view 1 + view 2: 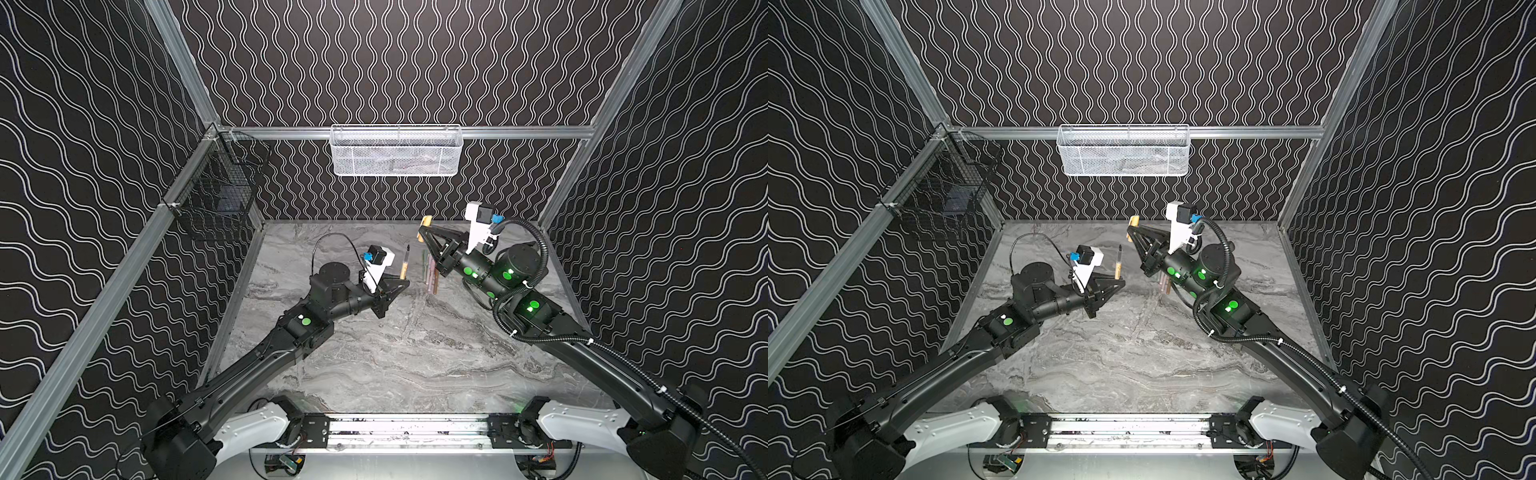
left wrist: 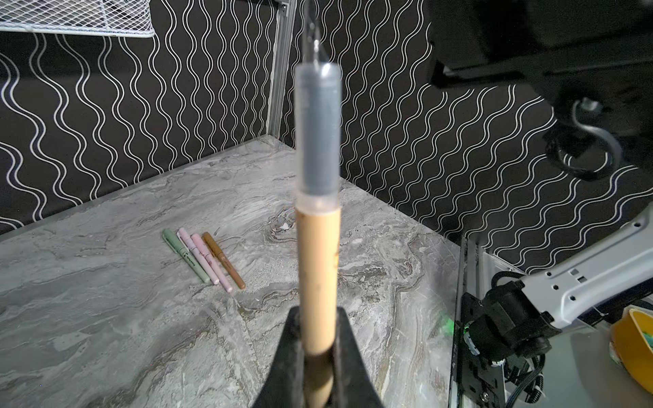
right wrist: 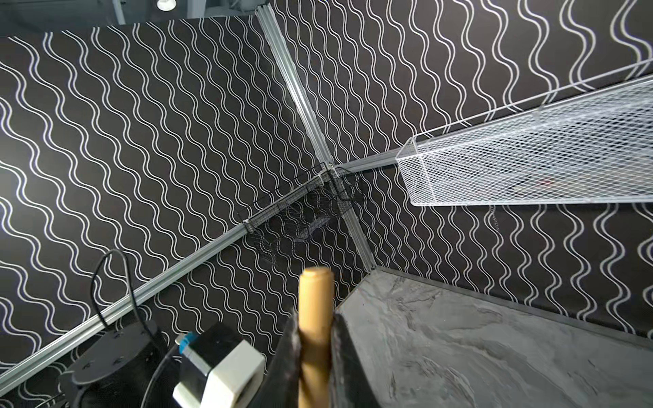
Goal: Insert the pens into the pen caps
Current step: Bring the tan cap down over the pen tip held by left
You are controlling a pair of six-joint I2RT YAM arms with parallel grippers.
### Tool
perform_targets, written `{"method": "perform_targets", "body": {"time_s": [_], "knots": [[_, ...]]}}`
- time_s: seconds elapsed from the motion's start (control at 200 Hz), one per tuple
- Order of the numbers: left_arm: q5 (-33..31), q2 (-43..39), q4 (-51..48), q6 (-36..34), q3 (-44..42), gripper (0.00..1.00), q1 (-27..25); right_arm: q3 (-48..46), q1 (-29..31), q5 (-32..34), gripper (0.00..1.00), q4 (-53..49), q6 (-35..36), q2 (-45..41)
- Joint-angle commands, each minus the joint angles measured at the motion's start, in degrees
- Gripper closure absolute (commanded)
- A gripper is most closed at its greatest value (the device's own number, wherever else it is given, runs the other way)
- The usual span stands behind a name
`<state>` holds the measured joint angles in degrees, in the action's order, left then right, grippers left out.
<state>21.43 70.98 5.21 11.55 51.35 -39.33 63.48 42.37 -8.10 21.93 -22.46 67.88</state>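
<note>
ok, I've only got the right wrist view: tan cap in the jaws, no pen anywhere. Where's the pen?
Observer: The left gripper is shut on the tan pen, gripping its back end with the dark tip pointing up.
Operator: Is it lined up with my cap?
Observer: No. In both top views the tan cap sits above and to the right of the pen tip, with a clear gap between them.
</note>
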Motion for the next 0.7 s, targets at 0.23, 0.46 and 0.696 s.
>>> {"method": "perform_targets", "body": {"time_s": [0.23,0.46,0.696], "knots": [[-0.2,-0.67,0.93,-1.53,0.41,0.99,-0.12,1.54,1.05,-0.74,0.93,2.43,0.27,2.19],[-0.29,-0.9,0.77,-1.53,0.57,0.99,-0.1,1.18,1.31,-1.31,0.93,1.97,-0.46,2.64],[-0.51,-1.18,0.66,-1.53,0.54,0.99,-0.06,0.03,1.55,-1.99,0.93,1.95,-1.01,2.7]]}}
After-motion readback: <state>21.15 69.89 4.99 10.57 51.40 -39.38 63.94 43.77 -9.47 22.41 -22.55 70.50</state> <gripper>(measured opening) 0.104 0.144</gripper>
